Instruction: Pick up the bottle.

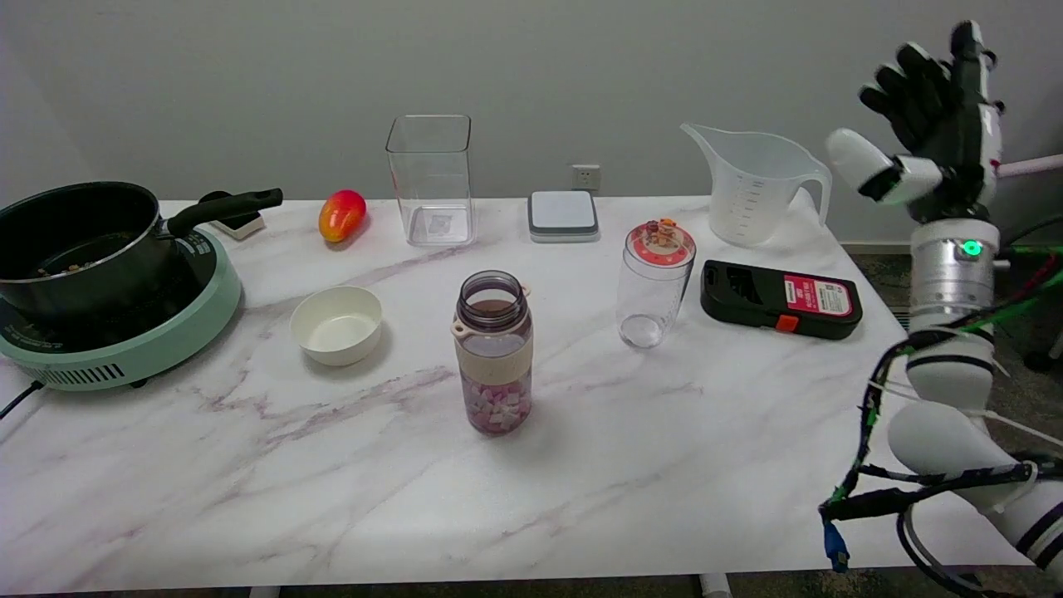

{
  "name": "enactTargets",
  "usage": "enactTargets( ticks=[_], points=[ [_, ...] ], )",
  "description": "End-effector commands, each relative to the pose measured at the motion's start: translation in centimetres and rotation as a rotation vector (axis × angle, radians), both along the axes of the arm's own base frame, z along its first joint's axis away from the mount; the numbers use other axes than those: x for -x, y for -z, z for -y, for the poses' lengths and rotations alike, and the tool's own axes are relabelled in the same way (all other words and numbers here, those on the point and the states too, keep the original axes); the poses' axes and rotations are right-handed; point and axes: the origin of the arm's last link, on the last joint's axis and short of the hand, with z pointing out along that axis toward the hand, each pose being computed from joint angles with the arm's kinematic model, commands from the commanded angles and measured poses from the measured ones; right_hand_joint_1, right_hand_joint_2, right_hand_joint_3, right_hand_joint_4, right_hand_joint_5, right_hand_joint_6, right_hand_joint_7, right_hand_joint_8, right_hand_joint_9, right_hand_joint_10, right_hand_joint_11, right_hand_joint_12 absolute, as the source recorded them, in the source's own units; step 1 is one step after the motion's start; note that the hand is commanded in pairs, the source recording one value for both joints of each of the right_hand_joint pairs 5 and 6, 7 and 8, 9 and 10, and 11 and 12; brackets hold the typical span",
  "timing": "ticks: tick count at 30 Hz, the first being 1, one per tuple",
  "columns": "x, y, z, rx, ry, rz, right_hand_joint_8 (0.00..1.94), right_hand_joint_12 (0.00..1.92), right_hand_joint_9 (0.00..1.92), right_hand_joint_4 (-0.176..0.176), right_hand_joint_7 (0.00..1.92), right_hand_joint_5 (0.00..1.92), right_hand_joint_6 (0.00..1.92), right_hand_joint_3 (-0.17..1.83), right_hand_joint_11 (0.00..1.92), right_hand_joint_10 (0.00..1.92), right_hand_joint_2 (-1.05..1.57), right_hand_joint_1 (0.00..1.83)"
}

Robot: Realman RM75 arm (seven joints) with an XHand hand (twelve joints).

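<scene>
The bottle (492, 352) stands upright near the middle of the marble table (664, 465). It is lidless, smoky purple, with a beige band and pink and white pieces in its lower part. My right hand (934, 124) is raised in the air at the far right, beyond the table's right edge and well away from the bottle. Its fingers are spread upward and hold nothing.
A lidded clear cup (653, 284) and a black case (781, 298) stand right of the bottle. A white bowl (337, 324) sits to its left. Further off are a pot on a green cooker (100, 274), a mango (341, 214), a clear container (430, 179), a scale (563, 215) and a measuring jug (756, 183).
</scene>
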Motion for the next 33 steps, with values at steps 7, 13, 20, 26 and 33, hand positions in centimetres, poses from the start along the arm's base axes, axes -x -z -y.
enactTargets(
  ticks=[7,13,20,26,33],
  points=[
    [-3.5,15.4,7.2,-0.517,0.061,0.002,0.31,0.5,0.41,0.0,0.31,0.0,0.0,1.05,0.5,0.41,-0.25,1.15],
    [-1.7,17.9,6.9,-0.618,0.173,-0.035,0.32,0.5,0.42,0.0,0.32,0.0,0.0,1.11,0.5,0.42,-0.32,1.16],
    [0.0,20.9,4.2,-0.671,0.207,-0.11,0.32,0.47,0.4,0.0,0.32,0.0,0.0,1.12,0.47,0.4,-0.37,1.14],
    [1.5,23.0,2.8,-0.684,0.223,-0.166,0.31,0.44,0.39,0.0,0.31,0.0,0.0,0.91,0.44,0.39,-0.17,1.09],
    [4.7,24.2,2.7,-0.621,0.353,-0.292,0.35,0.46,0.42,0.0,0.35,0.0,0.0,0.87,0.46,0.42,-0.16,1.14]
  ],
)
